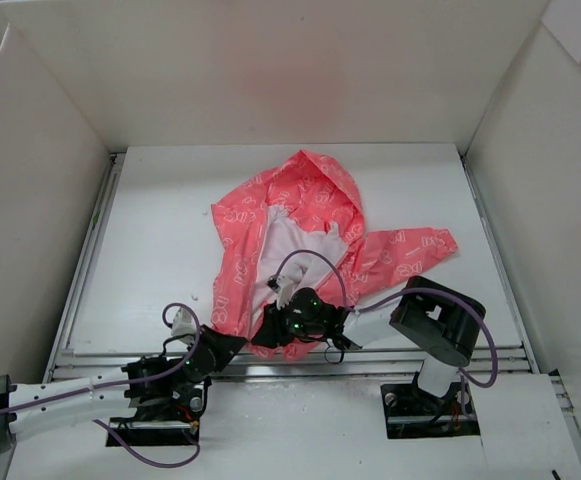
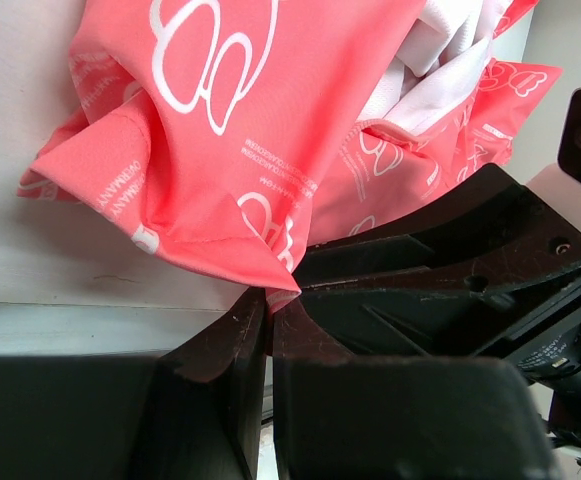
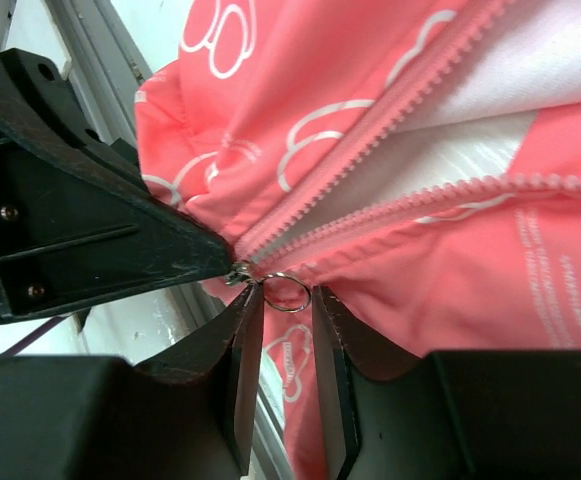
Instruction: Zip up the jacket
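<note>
- The small coral-pink hooded jacket with white printed motifs lies crumpled on the white table, its hem towards the arms.
- The left gripper is clenched on a corner of the hem.
- The right gripper has its jaws slightly apart either side of the small metal pull ring, pinching it across its width.
- The pink zipper teeth part right above the slider, so nearly the whole zip looks left to do.
</note>
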`<state>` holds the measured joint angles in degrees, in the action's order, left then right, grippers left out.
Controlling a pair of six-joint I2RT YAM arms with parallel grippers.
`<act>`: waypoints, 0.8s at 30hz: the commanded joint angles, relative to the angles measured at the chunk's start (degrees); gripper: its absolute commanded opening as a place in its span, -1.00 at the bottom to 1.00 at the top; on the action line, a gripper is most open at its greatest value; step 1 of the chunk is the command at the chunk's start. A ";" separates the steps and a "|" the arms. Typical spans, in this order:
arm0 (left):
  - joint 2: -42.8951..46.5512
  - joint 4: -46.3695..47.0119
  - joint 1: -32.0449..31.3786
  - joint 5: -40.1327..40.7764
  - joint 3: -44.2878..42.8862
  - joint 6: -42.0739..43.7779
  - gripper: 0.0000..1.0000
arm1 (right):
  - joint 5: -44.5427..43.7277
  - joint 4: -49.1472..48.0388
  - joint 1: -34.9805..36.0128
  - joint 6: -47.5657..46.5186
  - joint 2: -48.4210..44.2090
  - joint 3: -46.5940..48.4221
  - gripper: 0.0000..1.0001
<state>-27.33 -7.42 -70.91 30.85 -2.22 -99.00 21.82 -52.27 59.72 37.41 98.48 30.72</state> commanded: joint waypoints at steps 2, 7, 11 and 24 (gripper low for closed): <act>-0.97 1.80 -0.01 -0.27 -1.12 0.74 -1.00 | -0.99 -4.60 -0.49 0.47 -3.73 -0.31 -0.54; -0.97 1.62 -0.01 -0.35 -1.12 0.74 -1.00 | -1.08 -6.44 -0.49 0.74 -4.26 -1.19 -0.62; -0.79 1.44 -0.01 -0.35 -1.12 0.74 -1.00 | -0.56 -7.49 -0.57 0.56 -4.43 -1.45 -0.67; -1.06 2.50 -0.01 -0.53 -1.12 1.27 -1.00 | 1.19 -10.39 -1.28 1.96 2.76 0.57 -0.22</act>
<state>-27.35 -7.33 -70.91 30.41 -2.22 -98.94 21.71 -56.88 59.05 38.72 99.81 29.04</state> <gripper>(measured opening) 0.012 0.386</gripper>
